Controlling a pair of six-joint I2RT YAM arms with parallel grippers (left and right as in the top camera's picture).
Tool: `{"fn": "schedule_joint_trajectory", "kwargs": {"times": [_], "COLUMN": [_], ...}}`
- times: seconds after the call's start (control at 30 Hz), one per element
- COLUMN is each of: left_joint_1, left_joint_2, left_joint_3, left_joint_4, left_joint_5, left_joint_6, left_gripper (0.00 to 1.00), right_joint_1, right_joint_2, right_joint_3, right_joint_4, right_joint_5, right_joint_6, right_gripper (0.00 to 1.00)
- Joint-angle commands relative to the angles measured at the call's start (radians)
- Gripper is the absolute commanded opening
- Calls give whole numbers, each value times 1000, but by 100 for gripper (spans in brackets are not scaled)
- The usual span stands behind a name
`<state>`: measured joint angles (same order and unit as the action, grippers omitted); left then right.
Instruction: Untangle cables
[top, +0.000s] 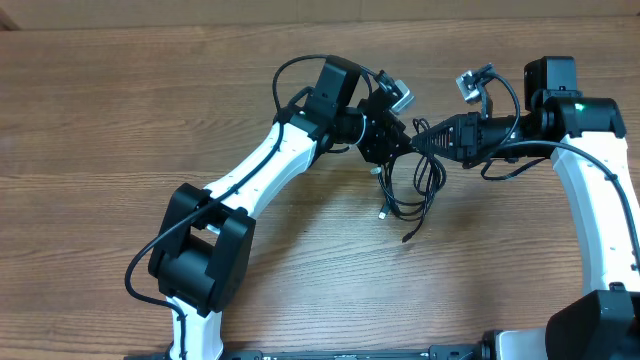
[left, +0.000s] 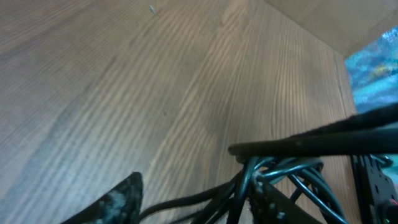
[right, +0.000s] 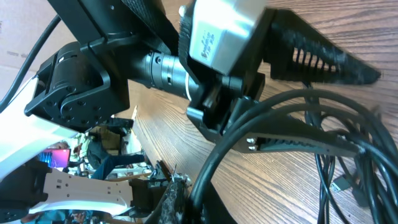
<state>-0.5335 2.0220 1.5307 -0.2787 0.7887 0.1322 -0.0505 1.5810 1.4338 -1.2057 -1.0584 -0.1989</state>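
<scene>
The cables are a bunch of thin black cords hanging in loops under the point where my two grippers meet. Their plug ends lie near the table. My left gripper is open; in the left wrist view its fingers are wide apart, and the cords run against the right finger. My right gripper faces it from the right. In the right wrist view the right gripper is shut on one cable, which arcs up between the spread fingers of the left gripper.
The wooden table spreads around both arms. The two grippers are tip to tip near the table's far middle. A light cardboard wall runs along the back edge. Clutter shows beyond the table edge in the right wrist view.
</scene>
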Motion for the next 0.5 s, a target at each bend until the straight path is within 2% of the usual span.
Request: {"fn": "schedule_joint_trajectory", "kwargs": {"times": [0.0, 0.1, 0.33, 0.37, 0.43, 0.47], "left_joint_1": [-3, -1, -19, -21, -23, -23], "left_joint_2": [14, 14, 18, 18, 18, 18], "left_joint_3": [11, 11, 11, 11, 11, 11], "left_joint_4": [-25, -32, -34, -34, -39, -40], "left_joint_5": [28, 78, 73, 65, 39, 39], "left_joint_6": [22, 29, 29, 29, 29, 29], "left_gripper": [53, 53, 58, 55, 29, 20], "right_joint_1": [5, 5, 5, 5, 5, 5], "right_joint_2": [-12, -12, -12, -12, -12, -12], "right_joint_3": [21, 21, 21, 21, 21, 21], "right_joint_4": [-1, 0, 0, 0, 0, 0], "right_joint_5": [-31, -31, -32, -32, -33, -35], "right_joint_6": [-12, -12, -12, -12, -12, -12], "right_gripper": [4, 4, 4, 4, 4, 4]}}
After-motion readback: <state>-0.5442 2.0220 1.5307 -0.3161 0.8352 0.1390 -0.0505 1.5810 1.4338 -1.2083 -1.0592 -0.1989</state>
